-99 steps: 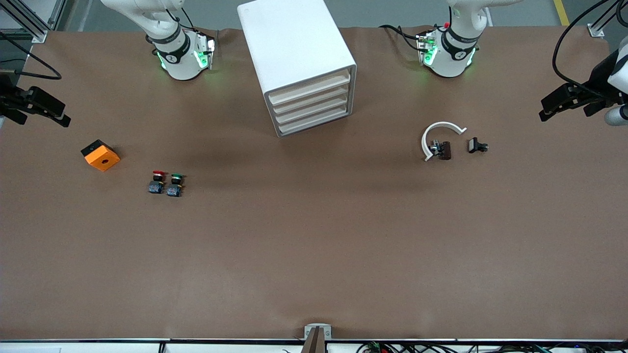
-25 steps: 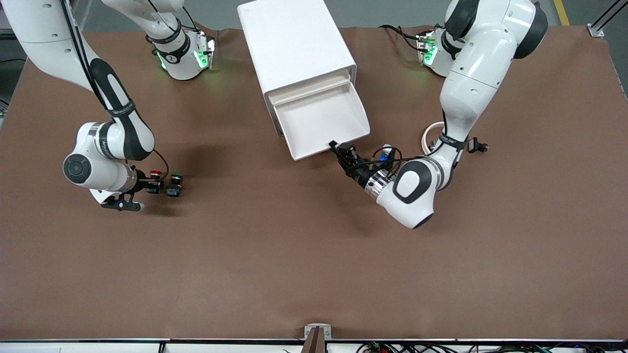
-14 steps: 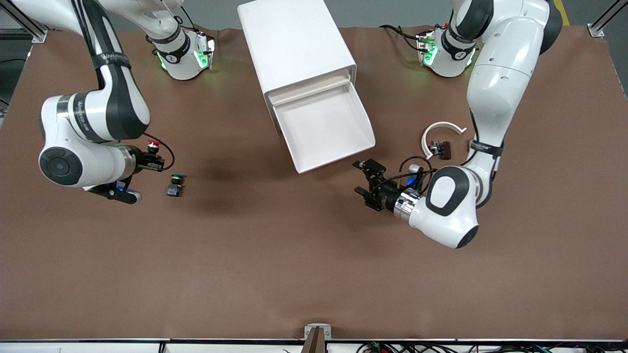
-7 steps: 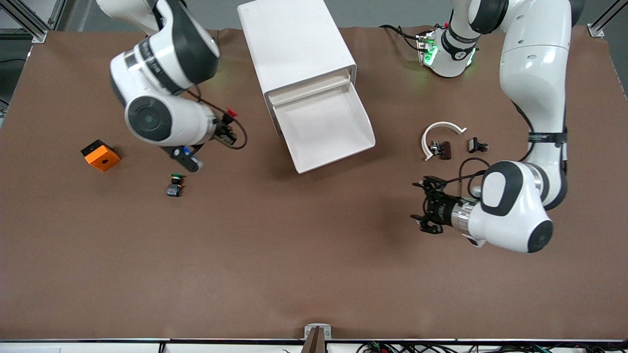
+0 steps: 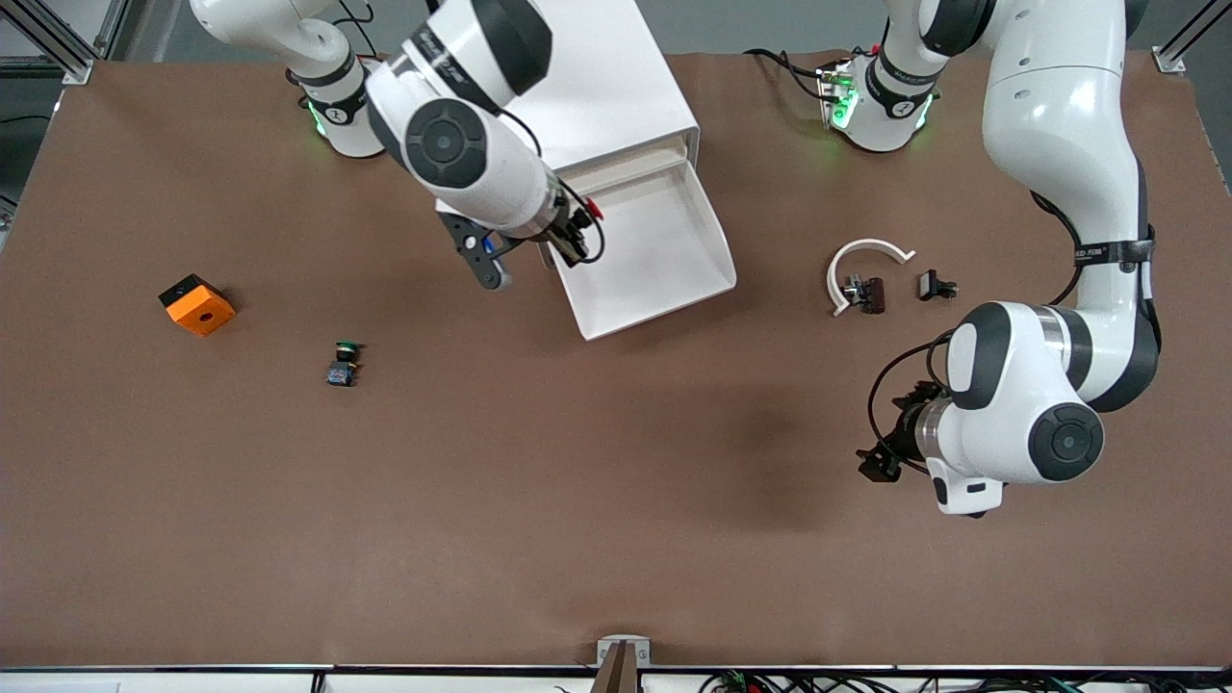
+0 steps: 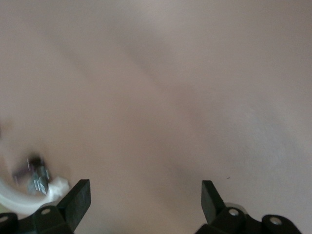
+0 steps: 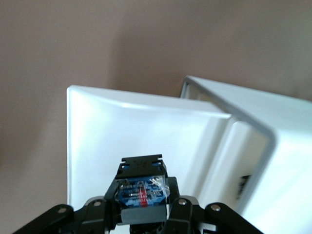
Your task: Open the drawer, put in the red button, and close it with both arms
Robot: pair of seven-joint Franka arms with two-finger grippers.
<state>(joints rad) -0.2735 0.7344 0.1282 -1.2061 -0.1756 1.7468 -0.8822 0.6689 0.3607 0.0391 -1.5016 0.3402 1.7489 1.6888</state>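
Front view: the drawer (image 5: 647, 252) stands pulled out of the white cabinet (image 5: 577, 72), its tray open toward the camera, so the first step of the task looks done and the drop-in is the step in hand. The right tool (image 5: 577, 234) hangs over the tray's edge on the right arm's side, clamped tight on the red button (image 5: 596, 206), whose red cap shows just past the fingertips, over the tray. In the right wrist view the button's (image 7: 142, 189) black-and-blue body sits pinched between the 2 fingers (image 7: 183, 209), with the drawer (image 7: 146, 136) floor directly below, a hold that suits a straight release into it.

The right arm reaches from its base across the cabinet's corner, wrist bent down toward the tray. The left arm waits, folded back with its elbow high; the left tool (image 5: 881, 452) hovers over bare bench (image 5: 616, 500), nearer the camera than the white C-shaped ring (image 5: 859, 261), its fingers spread wide and holding nothing, which the left wrist view confirms (image 6: 144, 202).

The green-capped switch (image 5: 342, 364) and the orange cube (image 5: 196, 304) lie untouched toward the right arm's end.
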